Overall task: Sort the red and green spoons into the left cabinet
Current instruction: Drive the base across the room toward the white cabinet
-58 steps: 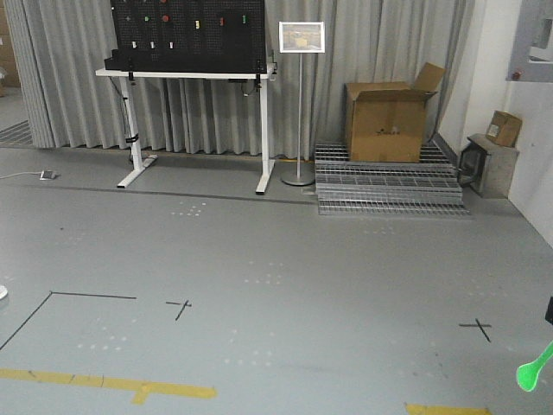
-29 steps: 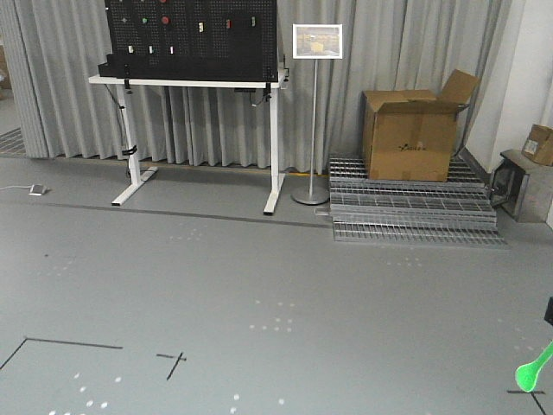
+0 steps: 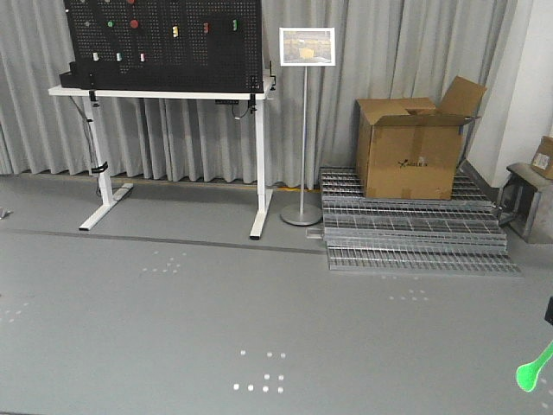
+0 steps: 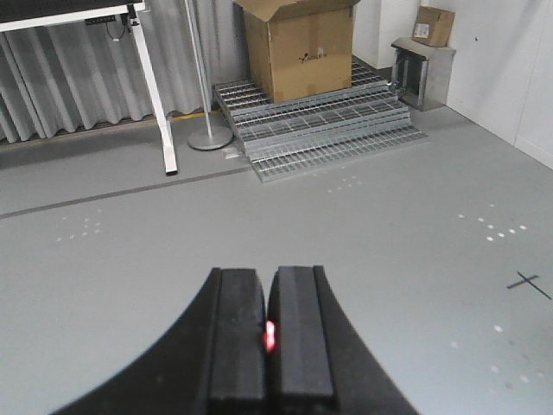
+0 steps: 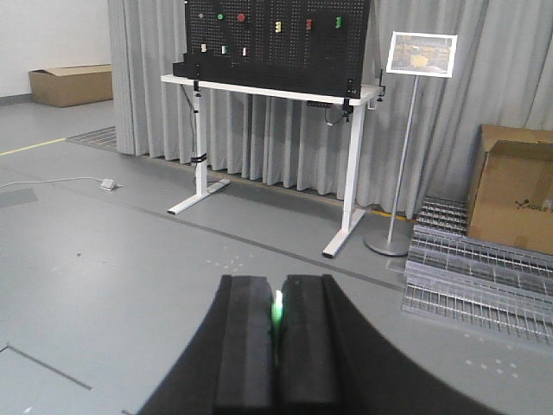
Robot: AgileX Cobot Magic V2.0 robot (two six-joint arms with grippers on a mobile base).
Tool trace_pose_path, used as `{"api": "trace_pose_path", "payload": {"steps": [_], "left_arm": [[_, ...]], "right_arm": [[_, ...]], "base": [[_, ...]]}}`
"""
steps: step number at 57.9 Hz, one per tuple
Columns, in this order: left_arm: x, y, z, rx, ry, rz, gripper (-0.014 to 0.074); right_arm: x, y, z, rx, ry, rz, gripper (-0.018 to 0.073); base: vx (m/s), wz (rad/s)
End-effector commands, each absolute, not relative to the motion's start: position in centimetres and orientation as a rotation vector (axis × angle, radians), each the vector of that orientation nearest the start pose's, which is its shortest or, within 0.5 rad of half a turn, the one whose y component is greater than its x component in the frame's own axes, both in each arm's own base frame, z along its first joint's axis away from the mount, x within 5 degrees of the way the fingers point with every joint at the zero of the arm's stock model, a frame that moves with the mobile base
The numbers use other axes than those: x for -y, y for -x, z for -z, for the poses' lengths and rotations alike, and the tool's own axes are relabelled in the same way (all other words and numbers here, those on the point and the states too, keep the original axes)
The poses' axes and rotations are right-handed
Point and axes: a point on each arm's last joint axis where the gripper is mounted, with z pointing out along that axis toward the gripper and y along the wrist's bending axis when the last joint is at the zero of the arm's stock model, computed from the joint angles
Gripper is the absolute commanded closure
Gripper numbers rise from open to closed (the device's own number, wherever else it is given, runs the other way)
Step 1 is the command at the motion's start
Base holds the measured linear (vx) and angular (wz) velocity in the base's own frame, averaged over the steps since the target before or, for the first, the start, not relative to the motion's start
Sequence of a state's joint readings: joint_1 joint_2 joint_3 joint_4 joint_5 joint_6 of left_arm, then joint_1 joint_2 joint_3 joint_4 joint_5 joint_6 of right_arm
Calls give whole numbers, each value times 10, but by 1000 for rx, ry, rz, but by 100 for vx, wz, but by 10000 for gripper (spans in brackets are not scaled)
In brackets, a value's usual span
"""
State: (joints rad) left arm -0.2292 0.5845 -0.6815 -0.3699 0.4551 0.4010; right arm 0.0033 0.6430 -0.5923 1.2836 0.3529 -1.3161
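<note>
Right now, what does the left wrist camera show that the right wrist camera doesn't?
Only the left wrist view: the left hand shut on a sliver of red spoon, a grey metal box by the wall, and a black floor cross. Only the right wrist view: the right hand shut on a sliver of green spoon, the black pegboard, the framed sign and a floor pedal. Both: the open cardboard box, the metal grates and the grey curtain.
</note>
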Motion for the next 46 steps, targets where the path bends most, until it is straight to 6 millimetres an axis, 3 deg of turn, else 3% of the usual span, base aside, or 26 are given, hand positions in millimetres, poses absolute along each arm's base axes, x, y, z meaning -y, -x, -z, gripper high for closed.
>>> {"api": "trace_pose_path", "payload": {"steps": [1, 46], "left_arm": [[39, -111, -371, -1694, -328, 265, 596], [39, -111, -371, -1694, -328, 265, 596]], "right_arm": [[-29, -132, -360, -1573, 262, -245, 564], [-29, -132, -360, -1573, 262, -244, 564]], "base": [[59, -3], [57, 2]]}}
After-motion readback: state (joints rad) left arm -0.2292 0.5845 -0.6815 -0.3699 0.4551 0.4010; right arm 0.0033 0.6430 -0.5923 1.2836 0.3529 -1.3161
